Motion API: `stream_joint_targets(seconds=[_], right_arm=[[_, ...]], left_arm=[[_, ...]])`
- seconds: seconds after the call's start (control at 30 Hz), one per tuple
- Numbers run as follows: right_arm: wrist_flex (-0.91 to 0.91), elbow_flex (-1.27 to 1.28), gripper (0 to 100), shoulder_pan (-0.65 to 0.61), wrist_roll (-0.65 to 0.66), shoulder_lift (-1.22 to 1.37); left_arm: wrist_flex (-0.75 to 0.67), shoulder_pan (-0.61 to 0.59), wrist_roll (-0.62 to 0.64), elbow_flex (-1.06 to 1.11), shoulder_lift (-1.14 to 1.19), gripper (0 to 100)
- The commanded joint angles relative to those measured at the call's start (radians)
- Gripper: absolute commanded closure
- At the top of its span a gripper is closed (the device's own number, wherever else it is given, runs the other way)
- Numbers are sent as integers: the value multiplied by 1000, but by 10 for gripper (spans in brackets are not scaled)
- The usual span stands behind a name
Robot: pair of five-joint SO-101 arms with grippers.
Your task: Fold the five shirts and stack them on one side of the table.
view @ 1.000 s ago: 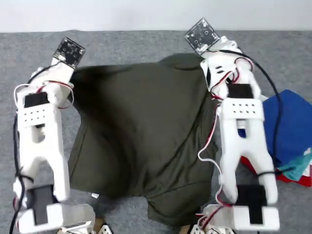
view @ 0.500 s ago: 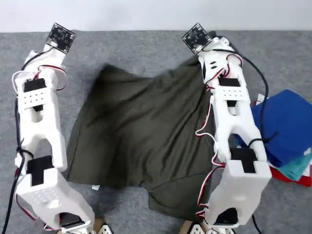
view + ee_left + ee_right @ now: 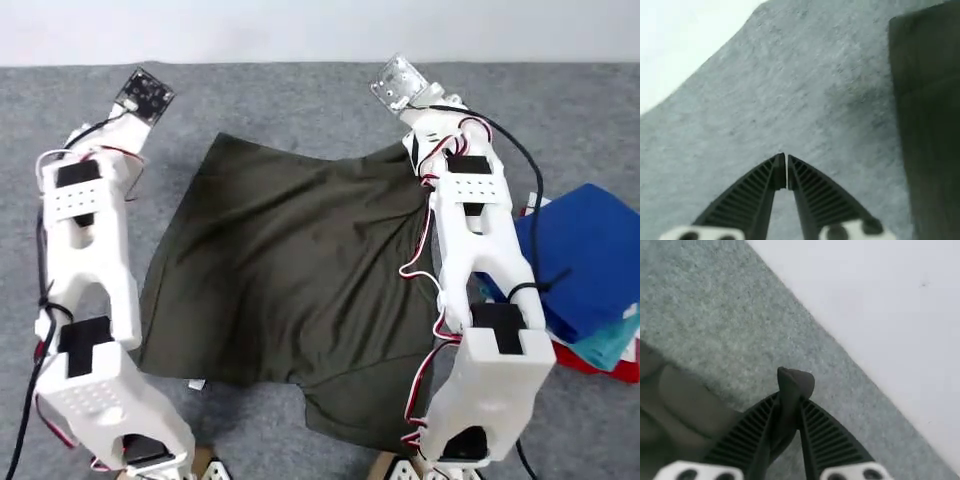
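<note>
Left arm (image 3: 85, 250) stands along the left edge of the worktop (image 3: 300, 100). The left pincer (image 3: 786, 159) is pressed together with nothing in it, hanging over bare grey surface, and the shirt's edge lies just off to its side. A second ago this pincer was at the shirt's far left corner with the cloth pulled up toward it. It has since stayed shut, and that corner now lies flat on the worktop.

The dark green shirt (image 3: 290, 280) is in the middle, between the arms. It is spread out and unfolded, wrinkled, with its near hem bunched. It looks flatter and narrower than a second ago.

Right arm (image 3: 480, 230) reaches along the shirt's right side. The right pincer (image 3: 789, 397) is still pinching a nub of dark cloth at the far right corner and has not released.

A stack of shirts (image 3: 590, 270), blue on top with teal and red under it, sits at the right edge.

Judgement: this is the spreading step, with only the right corner held. No fold has been made on this shirt yet, and the left corner needs gripping next.
</note>
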Motion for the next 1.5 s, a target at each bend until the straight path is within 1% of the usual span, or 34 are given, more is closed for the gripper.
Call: stream_joint_targets(seconds=[0.0, 0.07, 0.13, 0.23, 0.33, 0.4, 0.53, 0.67, 0.77, 0.87, 0.93, 1.1, 1.27, 1.47], right_arm=[[22, -60, 988, 7, 9, -2], [56, -60, 988, -1, 9, 7], [82, -60, 988, -15, 9, 10], [99, -60, 988, -25, 6, 10], [99, -58, 988, -31, 6, 12], [99, -44, 988, -35, 6, 10], [99, -28, 988, -35, 5, 10], [99, -21, 988, -35, 5, 10], [99, -21, 988, -35, 5, 10], [99, -21, 988, -36, 5, 10], [99, -21, 988, -36, 5, 10], [99, -23, 988, -36, 5, 2], [99, -28, 988, -35, 6, -13], [101, -21, 988, -35, 5, -116]], left_arm=[[-20, 74, 141, -56, 18, 955], [-17, 107, 230, -81, 66, 909], [-14, 129, 318, -111, 124, 885], [43, 155, 358, -199, 235, 865], [132, 173, 358, -338, 376, 859], [219, 173, 358, -479, 457, 859], [473, 181, 353, -814, 641, 859], [666, 190, 345, -1142, 827, 861], [776, 201, 282, -1354, 944, 863], [850, 210, 245, -1500, 1028, 885], [885, 210, 221, -1546, 1053, 914], [957, 210, 163, -1549, 1056, 997], [999, 196, 157, -1566, 1048, 996], [999, 170, 161, -1682, 954, 996]])
